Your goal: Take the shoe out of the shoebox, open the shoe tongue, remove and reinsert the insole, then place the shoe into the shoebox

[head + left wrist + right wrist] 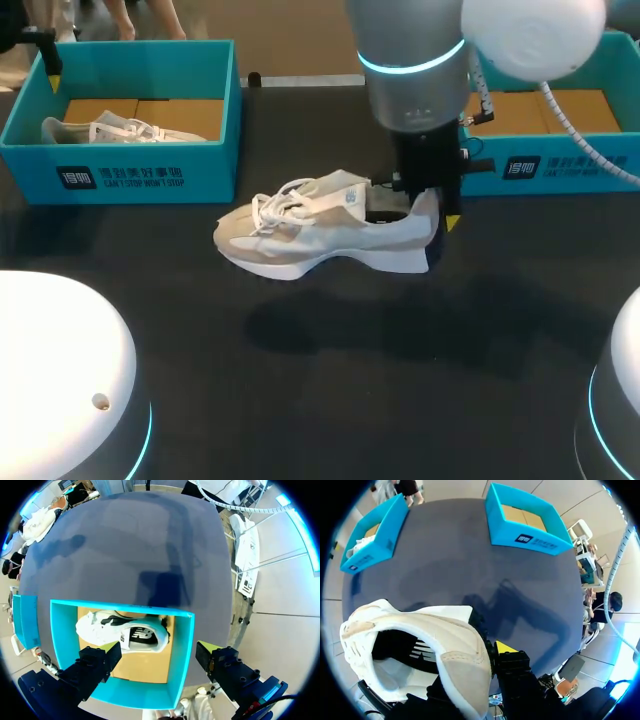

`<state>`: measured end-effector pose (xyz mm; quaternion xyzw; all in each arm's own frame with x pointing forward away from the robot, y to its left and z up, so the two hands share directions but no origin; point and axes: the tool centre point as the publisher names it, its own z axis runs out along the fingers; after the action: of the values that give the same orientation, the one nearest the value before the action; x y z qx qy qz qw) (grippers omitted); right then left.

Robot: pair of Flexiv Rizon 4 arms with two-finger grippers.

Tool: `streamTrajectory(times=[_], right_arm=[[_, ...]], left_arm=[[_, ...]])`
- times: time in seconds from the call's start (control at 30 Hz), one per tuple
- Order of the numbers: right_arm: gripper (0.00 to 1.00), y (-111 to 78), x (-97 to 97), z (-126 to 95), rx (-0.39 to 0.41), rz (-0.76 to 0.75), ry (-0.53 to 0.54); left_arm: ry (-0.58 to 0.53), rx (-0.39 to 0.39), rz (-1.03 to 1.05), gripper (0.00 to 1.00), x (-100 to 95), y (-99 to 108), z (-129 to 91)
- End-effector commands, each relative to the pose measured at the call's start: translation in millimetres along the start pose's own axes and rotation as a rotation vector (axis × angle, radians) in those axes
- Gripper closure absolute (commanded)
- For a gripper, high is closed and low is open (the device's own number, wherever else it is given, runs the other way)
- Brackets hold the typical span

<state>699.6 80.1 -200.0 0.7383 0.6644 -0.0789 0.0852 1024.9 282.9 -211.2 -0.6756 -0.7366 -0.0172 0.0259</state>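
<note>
A beige and white shoe (320,230) hangs in the air over the middle of the dark table, toe toward my left, its shadow lying below it. My right gripper (435,215) is shut on its heel collar; in the right wrist view the heel wall (455,645) sits between the fingers, with one yellow tip (506,647) showing outside it. The teal shoebox (545,140) at the back right holds only its cardboard floor. My left gripper (160,670) stands open above the far-left teal box (182,650), holding nothing.
The left teal box (130,165) holds a second white shoe (100,130), seen from above as a white shoe (120,632) on its sole. Both boxes (375,535) (525,525) stand along the table's back edge. Two white arm bases fill the front corners.
</note>
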Motion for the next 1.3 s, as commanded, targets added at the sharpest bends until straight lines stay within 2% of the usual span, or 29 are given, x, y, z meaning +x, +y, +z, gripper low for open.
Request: streamTrajectory(times=[0.03, 0.57, 0.87, 1.3], right_arm=[[1.0, 3.5, 5.3, 18.3, -0.015, 0.037, 0.038], [1.0, -5.4, 32.2, 98.6, 0.002, 0.025, 0.088], [1.0, -7.2, 46.3, 140.3, 0.008, -0.013, 0.05], [1.0, -3.2, 55.5, 171.2, -0.001, -0.033, 0.023]], left_arm=[[0.002, -0.003, 0.0, 0.0, 0.2, -1.7, -0.4], [0.002, -0.003, 0.0, 0.0, 0.2, -1.7, -0.4], [0.002, -0.003, 0.0, 0.0, 0.2, -1.7, -0.4], [0.002, -0.003, 0.0, 0.0, 0.2, -1.7, -0.4]])
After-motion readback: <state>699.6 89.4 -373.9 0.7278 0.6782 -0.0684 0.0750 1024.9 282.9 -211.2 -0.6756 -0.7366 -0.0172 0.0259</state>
